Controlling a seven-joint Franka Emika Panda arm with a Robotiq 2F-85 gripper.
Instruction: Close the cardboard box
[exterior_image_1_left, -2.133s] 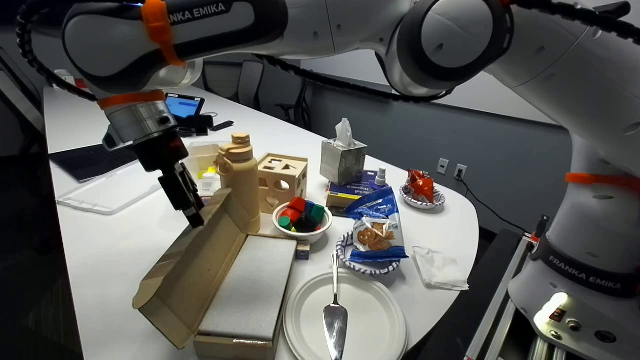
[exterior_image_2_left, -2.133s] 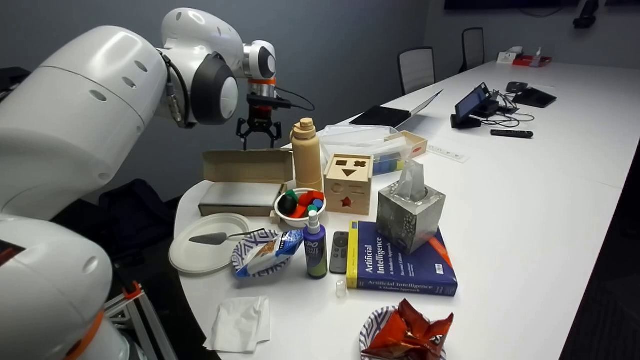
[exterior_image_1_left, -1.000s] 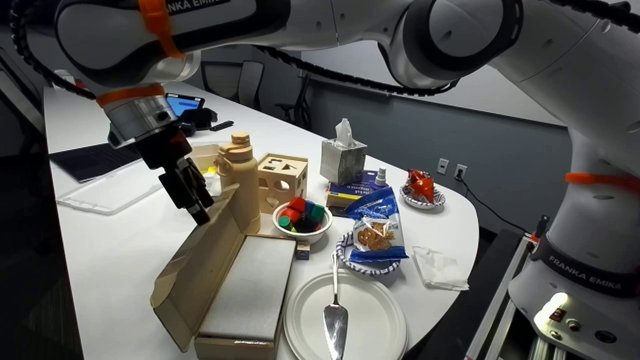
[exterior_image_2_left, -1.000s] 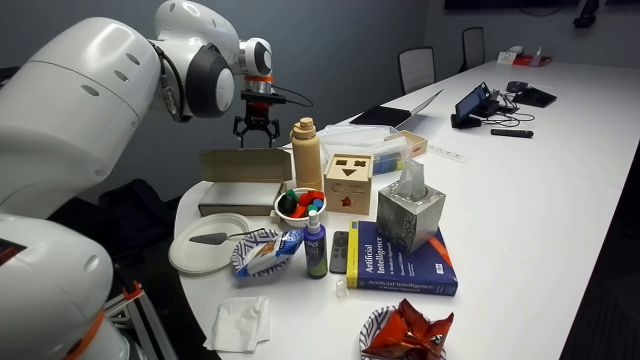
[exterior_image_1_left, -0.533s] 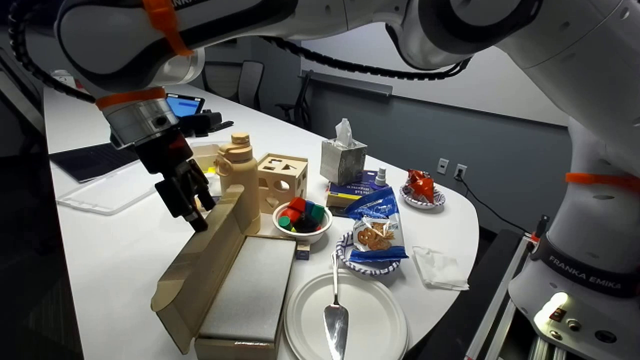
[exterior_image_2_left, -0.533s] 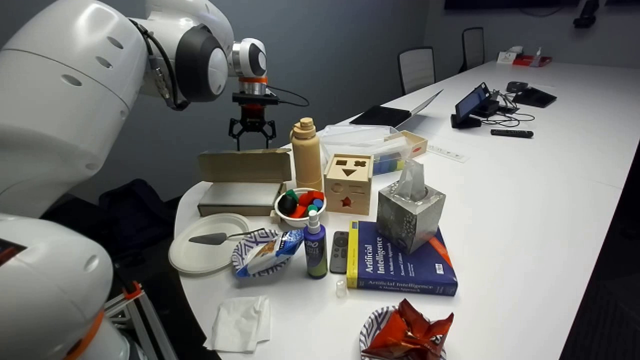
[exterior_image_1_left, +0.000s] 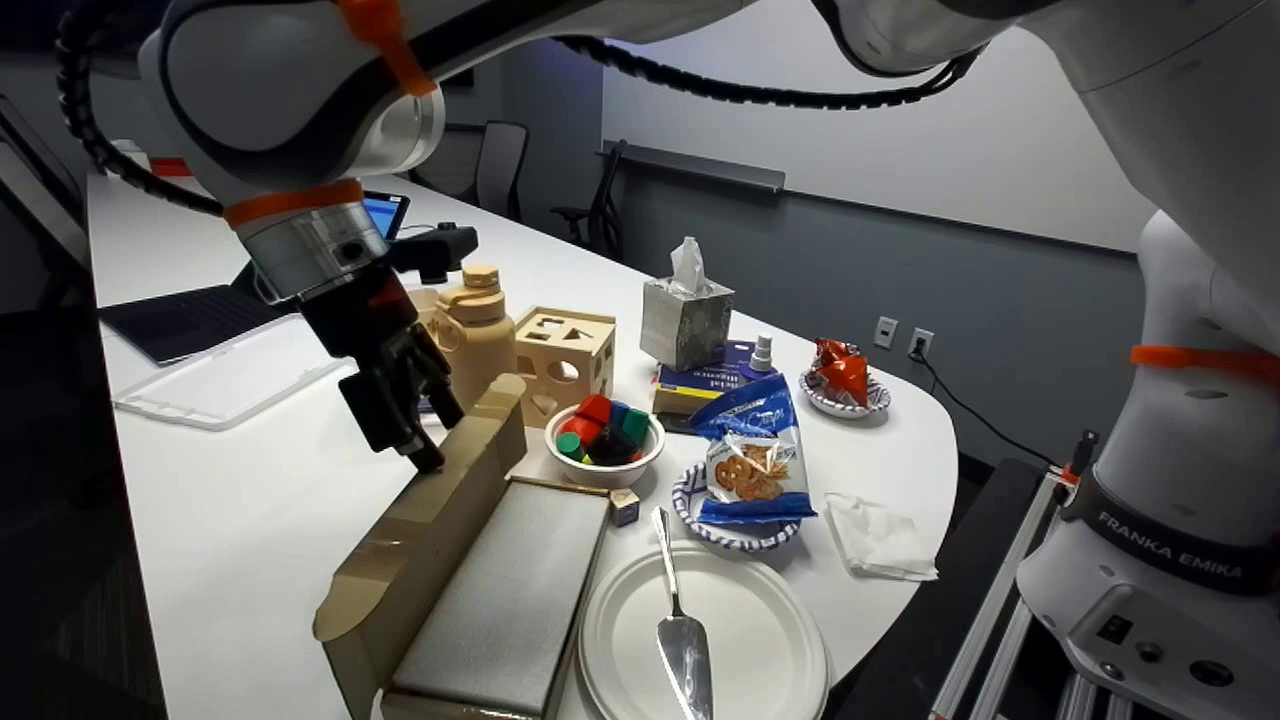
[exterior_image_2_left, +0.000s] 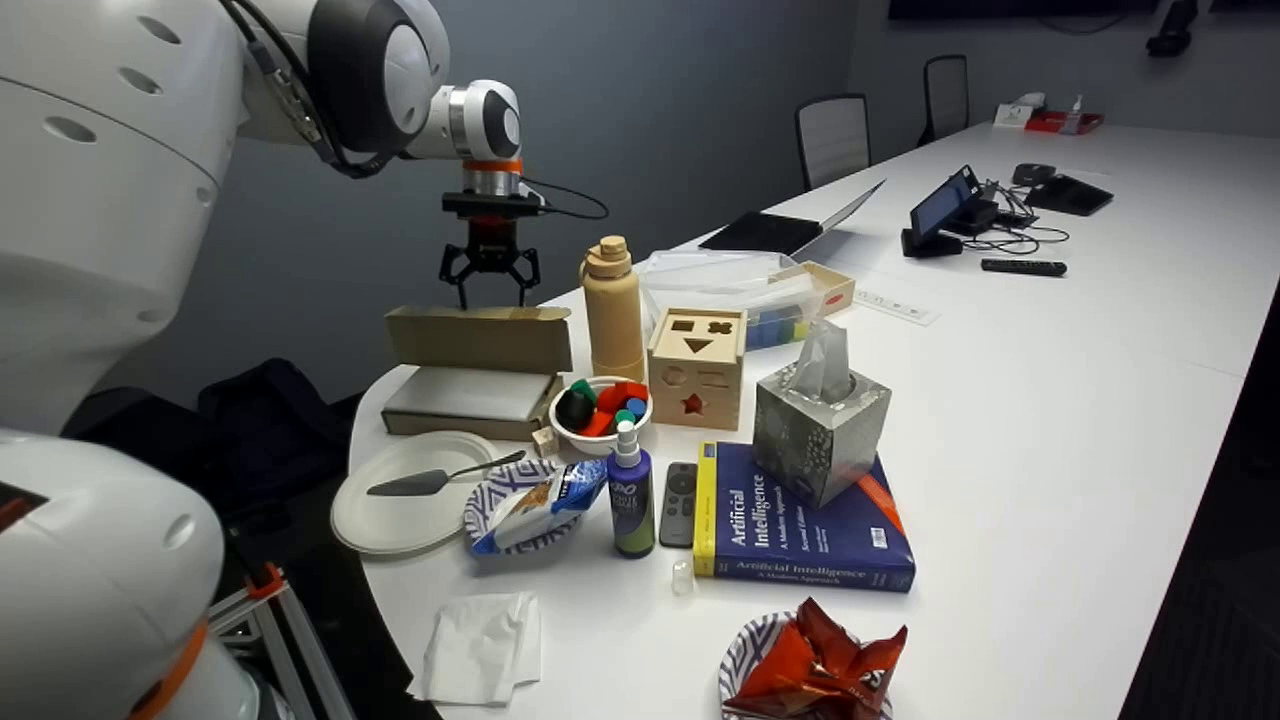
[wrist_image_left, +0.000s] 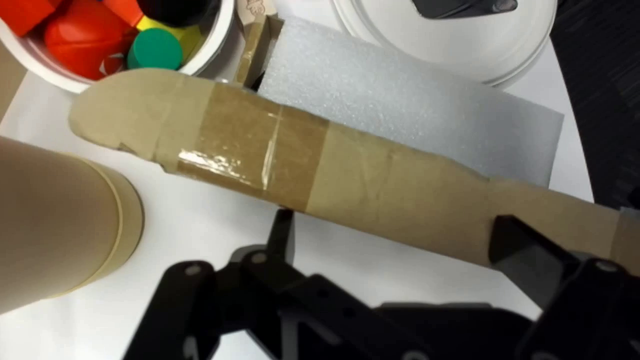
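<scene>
The brown cardboard box (exterior_image_1_left: 455, 706) lies on the table with its lid (exterior_image_1_left: 435, 575) raised nearly upright and its pale inside showing. The box (exterior_image_2_left: 455, 424) and raised lid (exterior_image_2_left: 475, 343) show in both exterior views. My gripper (exterior_image_1_left: 442, 440) is open with nothing between its fingers. It is at the lid's top flap, on the side away from the box's body. In the wrist view the open gripper (wrist_image_left: 395, 217) has one fingertip at the flap's edge and one overlapping the taped flap (wrist_image_left: 390, 175). Exact contact is hard to tell.
A tan bottle (exterior_image_1_left: 485, 350) stands close by the lid's far end. A bowl of blocks (exterior_image_1_left: 605, 470) and a small wooden cube (exterior_image_1_left: 625, 507) are beside the box. White plates (exterior_image_1_left: 800, 640) with a cake server (exterior_image_1_left: 685, 650) sit against the box's long side.
My gripper has moved towards the box and to the flap. The lid stands more upright. The box has shifted towards the plates, and the plates, server and small cube have shifted slightly.
</scene>
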